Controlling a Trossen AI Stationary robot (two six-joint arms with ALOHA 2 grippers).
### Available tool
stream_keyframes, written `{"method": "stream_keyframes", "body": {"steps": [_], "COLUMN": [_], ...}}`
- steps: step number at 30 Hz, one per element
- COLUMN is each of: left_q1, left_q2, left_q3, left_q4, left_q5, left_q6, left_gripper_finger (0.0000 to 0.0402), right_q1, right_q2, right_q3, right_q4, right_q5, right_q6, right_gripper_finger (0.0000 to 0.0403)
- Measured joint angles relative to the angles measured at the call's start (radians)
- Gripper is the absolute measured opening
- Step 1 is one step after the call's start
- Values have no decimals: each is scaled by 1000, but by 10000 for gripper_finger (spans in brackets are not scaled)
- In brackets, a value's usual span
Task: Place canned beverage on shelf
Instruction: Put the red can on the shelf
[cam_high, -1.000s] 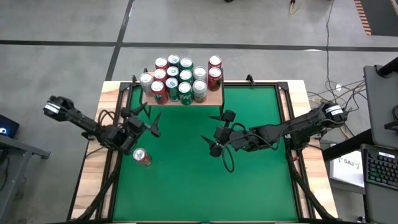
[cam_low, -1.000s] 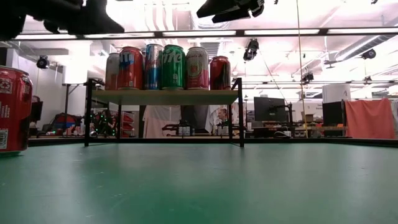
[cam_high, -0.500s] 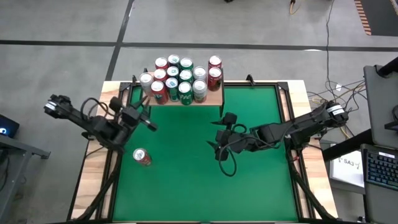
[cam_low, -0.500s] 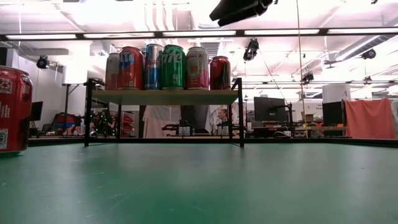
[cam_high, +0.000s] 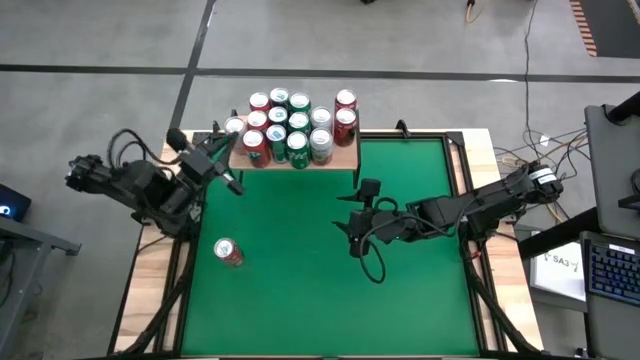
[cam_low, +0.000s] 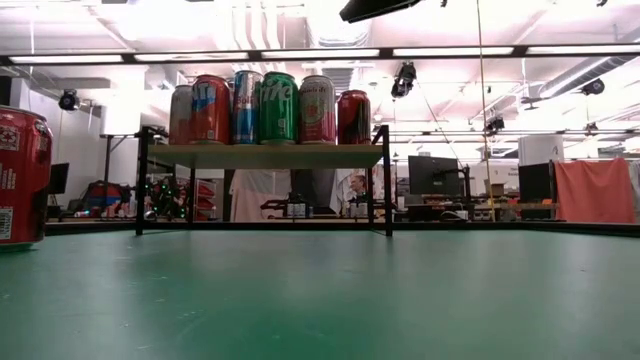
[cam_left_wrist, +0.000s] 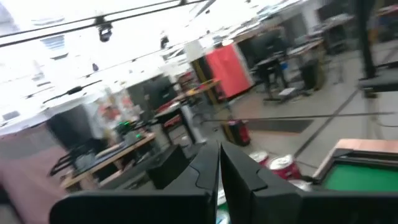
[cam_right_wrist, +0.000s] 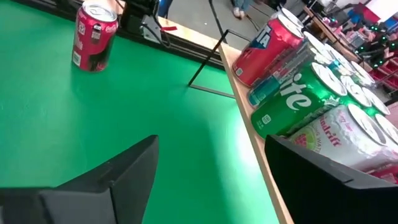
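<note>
A green table (cam_high: 300, 290) sits on a grey floor in a lit workshop. At far left, the left gripper (cam_high: 225, 152) is raised near the shelf's left end, its fingers (cam_left_wrist: 211, 171) pressed together and holding nothing. Just right of that arm, a red can (cam_high: 228, 252) stands alone on the green, upright. At the table's back edge, the shelf (cam_high: 345, 157) carries a cluster of cans (cam_high: 289, 128). Right of centre, the right gripper (cam_high: 352, 225) hangs over the green, jaws apart, empty.
</note>
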Motion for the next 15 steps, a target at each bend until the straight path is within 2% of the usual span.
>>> {"method": "stream_keyframes", "body": {"steps": [2,6,12,15], "left_q1": [44,164,478,645], "left_q2": [6,28,88,113], "left_q3": [46,179,389,473], "left_q4": [-156,-556,-1146,-1353], "left_q5": [70,113,299,413], "left_q6": [-87,-314,-672,-822], "left_gripper_finger": [0,0,0,0], "right_q1": [0,0,0,0], "right_q2": [-8,-16,-13,-12], "right_q3": [-1,-9,-12,-14], "right_q4": [-2,-1,-2,-9], "right_q5": [-3,-47,-50,-50], "right_q6": [1,-1,-23,-21], "right_gripper_finger": [274,256,237,230]}}
